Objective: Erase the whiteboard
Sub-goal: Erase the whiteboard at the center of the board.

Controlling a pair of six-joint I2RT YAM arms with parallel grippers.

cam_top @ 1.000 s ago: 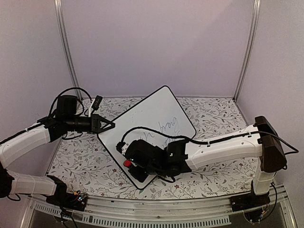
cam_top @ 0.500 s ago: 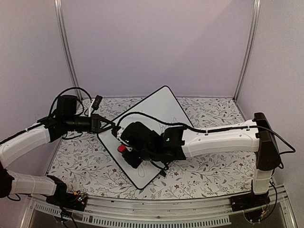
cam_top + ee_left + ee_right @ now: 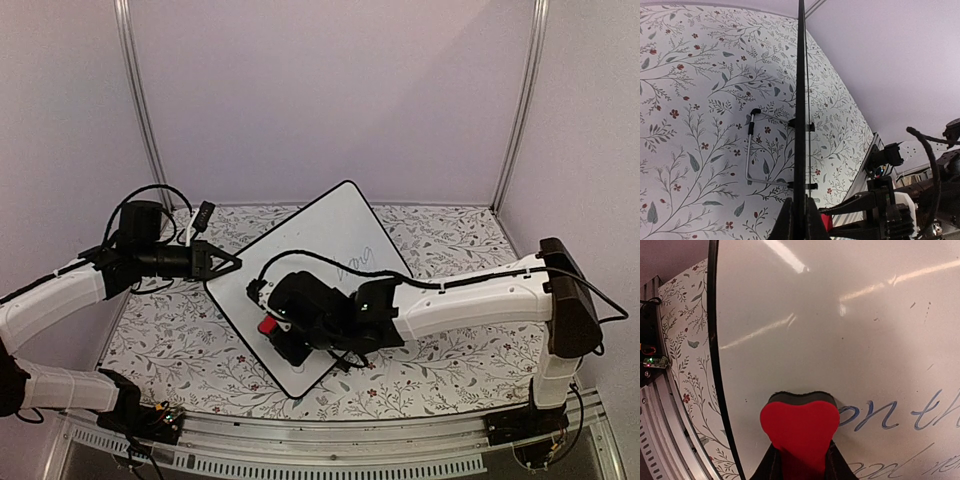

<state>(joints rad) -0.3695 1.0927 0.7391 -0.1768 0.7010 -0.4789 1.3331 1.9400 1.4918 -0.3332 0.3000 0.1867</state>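
Wiping whiteboard (image 3: pixel 318 232), held tilted above mid-table (image 3: pixel 450 250) | right gripper (image 3: pixel 800 467) clamped tight on eraser (image 3: pixel 799 430), pressed beside writing (image 3: pixel 880 415) | left gripper (image 3: pixel 799 222) pinches its edge | risk: hard push slides whiteboard out of that pinch.

The whiteboard (image 3: pixel 800 100) shows edge-on, a thin black line up the middle of the frame, pinched at the bottom by the left gripper (image 3: pixel 799 212). Floral table cover (image 3: pixel 690 125) fills the left. The right arm (image 3: pixel 900 200) and a red eraser (image 3: pixel 826 220) sit at lower right.
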